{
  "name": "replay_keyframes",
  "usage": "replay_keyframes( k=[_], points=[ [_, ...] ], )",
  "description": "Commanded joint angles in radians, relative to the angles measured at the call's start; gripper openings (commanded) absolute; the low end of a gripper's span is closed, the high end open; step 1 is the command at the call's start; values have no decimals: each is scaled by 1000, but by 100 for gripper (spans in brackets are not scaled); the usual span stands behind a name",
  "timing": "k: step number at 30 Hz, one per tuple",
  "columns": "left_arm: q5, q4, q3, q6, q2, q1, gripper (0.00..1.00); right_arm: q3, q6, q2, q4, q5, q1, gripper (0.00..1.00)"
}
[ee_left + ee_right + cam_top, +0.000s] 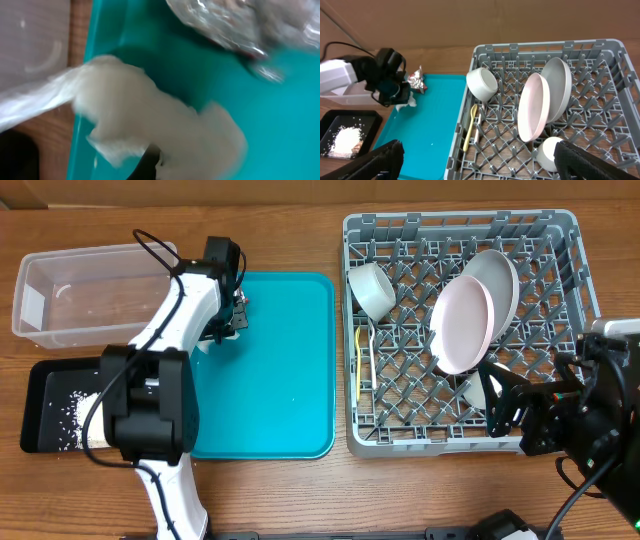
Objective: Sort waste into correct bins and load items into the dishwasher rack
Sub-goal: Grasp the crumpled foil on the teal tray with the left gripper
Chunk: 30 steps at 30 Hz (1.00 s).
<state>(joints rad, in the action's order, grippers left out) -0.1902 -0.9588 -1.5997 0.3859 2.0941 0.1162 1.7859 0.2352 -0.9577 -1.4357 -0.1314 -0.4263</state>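
Observation:
My left gripper (226, 322) is at the far left corner of the teal tray (290, 380), shut on the white tissue (150, 115). The crumpled silver-and-red foil wrapper (220, 22) lies just beyond it and also shows in the right wrist view (417, 80). The clear tub (90, 290) holds nothing big. The black tray (40, 380) holds the white rice grains (342, 137). The grey rack (560, 240) holds the small grey bowl (372, 288), white plate (462, 325), grey plate (500, 275), yellow spoon (362, 360) and white cup (551, 152). My right gripper (480, 165) is open and empty above the rack's near edge.
The teal tray lies between the bins and the rack, bare apart from the wrapper and tissue at the far left corner. The left arm (150, 410) reaches over the black tray and hides part of it. A pale utensil (477, 131) lies beside the spoon. A brown cardboard wall stands behind the table.

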Motion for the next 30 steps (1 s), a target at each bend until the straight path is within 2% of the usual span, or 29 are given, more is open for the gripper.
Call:
replay_keyframes(
  k=[1, 3, 4, 9, 13, 14, 15, 16, 17, 18, 20, 21, 24, 26, 28, 30],
  points=[
    [137, -74, -99, -5, -165, 2, 4, 7, 4, 4, 4, -3, -5, 100],
    [84, -91, -117, -5, -234, -9, 4, 7, 4, 4, 4, -3, -5, 100],
    [8, -91, -117, -4, -274, -24, 4, 7, 3, 4, 4, -3, -5, 100],
    [-179, -37, -117, 7, -296, -105, 4, 7, 4, 4, 4, -3, -5, 100],
    [-185, 45, -117, 7, -240, -193, 4, 7, 4, 4, 4, -3, -5, 100],
    [-173, 65, -117, 8, -221, -213, 9, 7, 4, 4, 4, -3, -5, 100],
    [-154, 89, -117, 7, -208, -225, 37, 7, 4, 4, 4, -3, -5, 100],
    [-139, 109, -117, -5, -204, -230, 68, 7, 4, 4, 4, -3, -5, 100],
    [-123, 118, -118, -24, -204, -231, 72, 7, 4, 4, 4, -3, -5, 100],
    [-48, 111, -138, -78, -217, -227, 73, 7, 4, 4, 4, -3, -5, 100],
    [76, 69, -180, -103, -232, -196, 74, 7, 3, 4, 4, -3, -5, 100],
    [91, 57, -190, -102, -237, -177, 75, 7, 4, 4, 4, -3, -5, 100],
    [90, 43, -187, -106, -229, -106, 78, 7, 4, 4, 4, -3, -5, 100],
    [37, 60, -179, -148, -188, -40, 83, 7, 4, 4, 4, -3, -5, 100],
    [-45, 89, -179, -146, -114, -2, 86, 7, 4, 4, 4, -3, -5, 100],
    [-40, 130, -179, -139, -33, 2, 90, 7, 4, 4, 4, -3, -5, 100]
  ],
)
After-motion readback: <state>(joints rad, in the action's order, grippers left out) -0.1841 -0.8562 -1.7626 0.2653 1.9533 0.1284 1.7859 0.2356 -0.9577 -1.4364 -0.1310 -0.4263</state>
